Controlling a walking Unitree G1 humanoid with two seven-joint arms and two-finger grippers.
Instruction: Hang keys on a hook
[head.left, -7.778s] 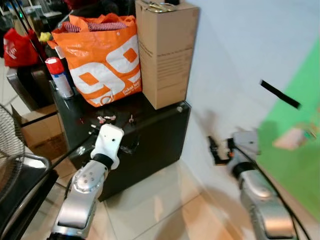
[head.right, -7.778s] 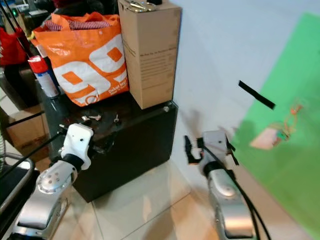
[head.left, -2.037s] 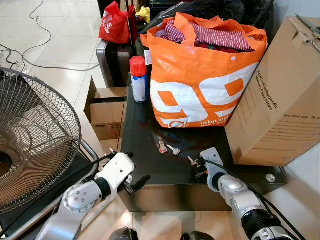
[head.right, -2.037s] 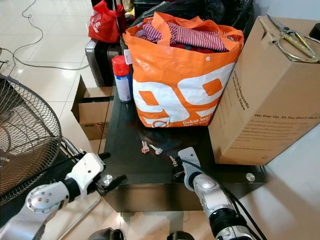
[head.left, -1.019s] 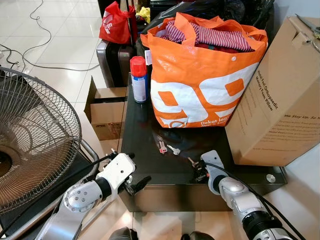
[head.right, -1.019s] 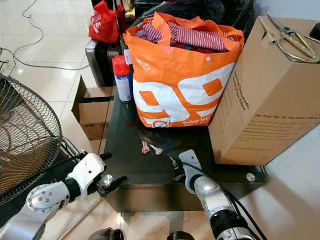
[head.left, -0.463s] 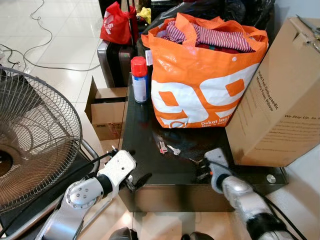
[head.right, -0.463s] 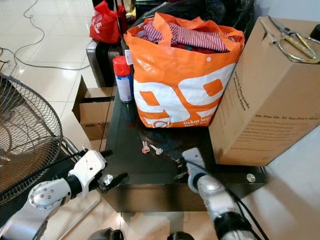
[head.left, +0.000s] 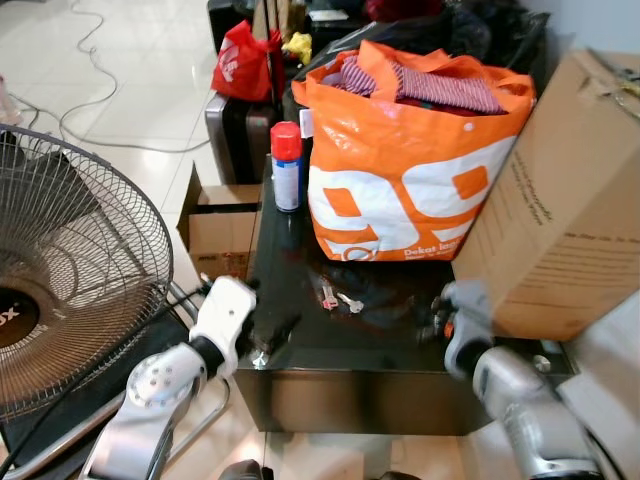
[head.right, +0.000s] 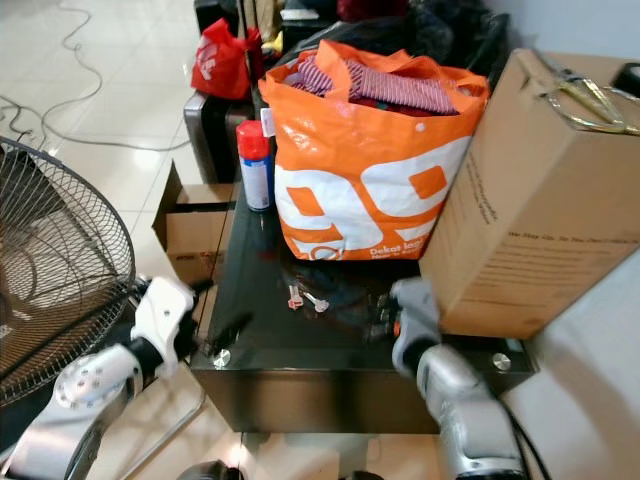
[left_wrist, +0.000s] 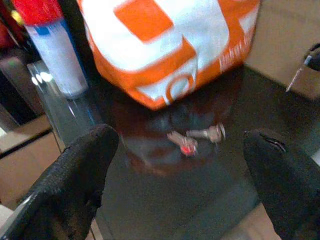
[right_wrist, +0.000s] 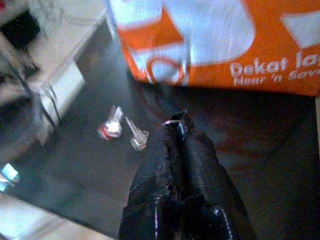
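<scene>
While two small keys (right_wrist: 122, 129) lie loose on the black glass table top (head.right: 280, 330), just in front of the orange bag (head.right: 370, 170), a thin metal piece, prob. a key or ring, is seen pinched at the tips of the right gripper (right_wrist: 179, 126), whose fingers are pressed together with no gap. Whether it is firmly gripped cannot be confirmed; that view is blurred. The right gripper is held low over the table near the cardboard box (head.right: 535, 190), approx. beside the loose keys, which suits a pick from the flat surface. The left gripper (head.left: 262, 340) is positioned at the table's front-left edge with fingers (left_wrist: 75, 175) spread wide; nothing is held between them, and the keys are framed in its wrist view, so it is judged to be on standby. A red-capped spray can (head.left: 287, 166) stands beside the bag, and a floor fan (head.left: 70, 270) is placed well apart at the left. No hook is identified, so the hanging step is judged not yet begun.
</scene>
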